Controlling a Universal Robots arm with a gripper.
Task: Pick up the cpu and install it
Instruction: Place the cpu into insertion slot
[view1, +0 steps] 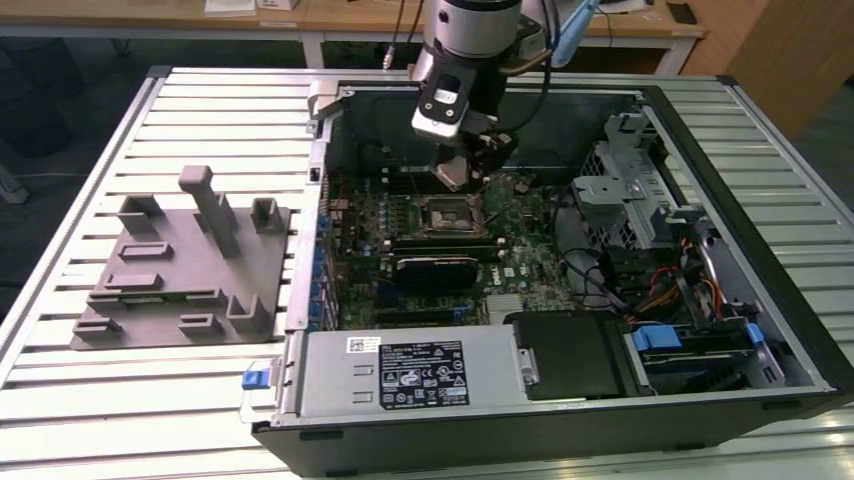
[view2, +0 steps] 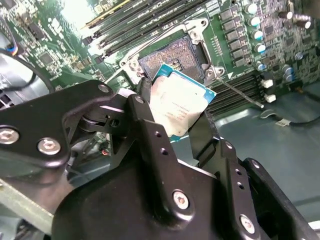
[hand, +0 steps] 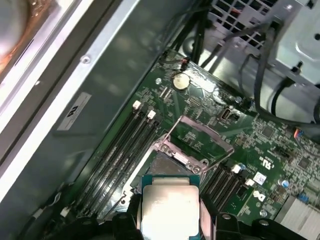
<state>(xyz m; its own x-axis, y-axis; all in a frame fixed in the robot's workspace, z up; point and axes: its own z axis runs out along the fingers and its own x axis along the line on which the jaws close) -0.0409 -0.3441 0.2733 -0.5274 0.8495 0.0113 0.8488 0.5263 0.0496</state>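
Observation:
The cpu (view2: 177, 105), a pale silver square with a thin teal rim, is pinched by its edges between my gripper's (view2: 175, 109) black fingers (view2: 150, 132). It hangs tilted a short way above the motherboard's open socket (view2: 172, 57), whose metal load plate (hand: 202, 135) is swung up. In the first wrist view the cpu (hand: 170, 207) sits in the gripper (hand: 170, 216) just off the socket (hand: 167, 164). In the exterior view the gripper (view1: 461, 172) hovers inside the open computer case, just behind the socket (view1: 447, 215).
A grey fixture plate with upright blocks (view1: 187, 260) lies on the slatted table at the exterior view's left. In the case, a power supply (view1: 400, 375) is at the front, with a drive cage (view1: 641, 190) and loose cables (view1: 654, 285) on the exterior view's right. Memory slots (hand: 120, 155) flank the socket.

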